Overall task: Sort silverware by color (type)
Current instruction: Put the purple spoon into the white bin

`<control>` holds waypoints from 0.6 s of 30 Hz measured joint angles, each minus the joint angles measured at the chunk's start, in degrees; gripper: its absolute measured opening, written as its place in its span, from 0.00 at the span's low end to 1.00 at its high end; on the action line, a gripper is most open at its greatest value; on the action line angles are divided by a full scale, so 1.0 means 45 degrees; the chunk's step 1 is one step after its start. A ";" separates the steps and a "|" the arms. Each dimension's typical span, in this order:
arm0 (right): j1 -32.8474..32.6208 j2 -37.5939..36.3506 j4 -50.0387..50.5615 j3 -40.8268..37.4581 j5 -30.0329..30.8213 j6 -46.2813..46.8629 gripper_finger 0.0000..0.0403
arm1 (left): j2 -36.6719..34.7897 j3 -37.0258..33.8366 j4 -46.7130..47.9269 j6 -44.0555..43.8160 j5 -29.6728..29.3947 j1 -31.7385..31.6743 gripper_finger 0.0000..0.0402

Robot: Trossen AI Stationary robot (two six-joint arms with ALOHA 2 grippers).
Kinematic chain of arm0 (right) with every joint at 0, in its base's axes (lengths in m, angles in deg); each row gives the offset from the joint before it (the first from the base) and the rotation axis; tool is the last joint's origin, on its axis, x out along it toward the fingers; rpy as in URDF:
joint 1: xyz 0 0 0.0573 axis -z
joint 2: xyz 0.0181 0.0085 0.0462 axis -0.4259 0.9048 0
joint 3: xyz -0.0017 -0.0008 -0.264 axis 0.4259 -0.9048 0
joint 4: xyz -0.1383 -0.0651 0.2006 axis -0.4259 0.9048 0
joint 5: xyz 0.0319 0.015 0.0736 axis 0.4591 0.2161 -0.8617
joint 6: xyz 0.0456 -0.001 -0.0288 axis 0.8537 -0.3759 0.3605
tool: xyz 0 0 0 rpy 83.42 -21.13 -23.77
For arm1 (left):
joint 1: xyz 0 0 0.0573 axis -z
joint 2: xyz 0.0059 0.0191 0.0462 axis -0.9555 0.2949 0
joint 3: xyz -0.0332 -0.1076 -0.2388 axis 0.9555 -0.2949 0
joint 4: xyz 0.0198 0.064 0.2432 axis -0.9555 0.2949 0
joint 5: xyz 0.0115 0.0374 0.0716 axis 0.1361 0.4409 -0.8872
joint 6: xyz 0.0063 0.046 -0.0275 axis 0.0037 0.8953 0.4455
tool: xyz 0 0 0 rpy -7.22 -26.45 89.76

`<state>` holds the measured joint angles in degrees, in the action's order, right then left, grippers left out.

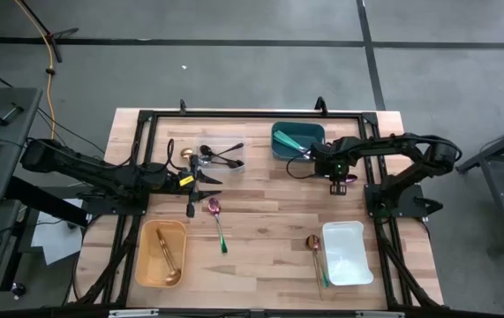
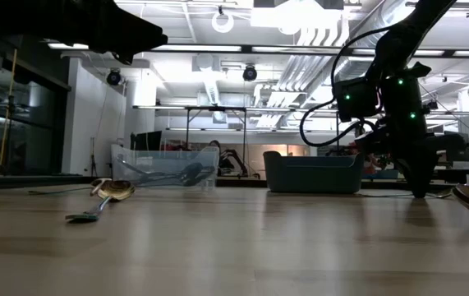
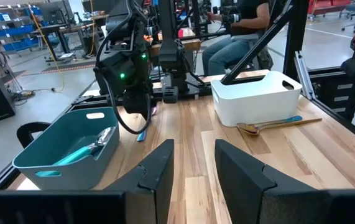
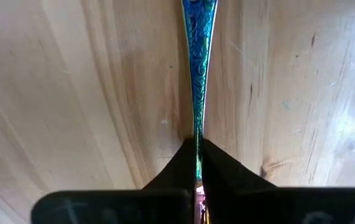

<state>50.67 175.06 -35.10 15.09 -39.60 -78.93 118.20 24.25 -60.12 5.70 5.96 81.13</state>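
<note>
While down on the table beside the teal bin, right gripper clenched tight. Pinching the iridescent utensil by its handle, sticking straight out ahead.

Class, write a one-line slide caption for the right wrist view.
Right gripper shut on an iridescent utensil, its patterned handle lying along the wooden table.

Right gripper sits between teal bin and white bin.
</note>
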 joint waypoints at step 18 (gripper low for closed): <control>-0.3718 -0.3581 0.0947 0.2570 -0.1256 0.4412 0.00 | 0.0005 0.0000 0.0765 -0.0321 -0.0002 -0.0002 0.28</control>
<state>33.94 158.95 -30.84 26.66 -45.25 -59.08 118.22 24.25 -56.68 4.26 5.95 81.13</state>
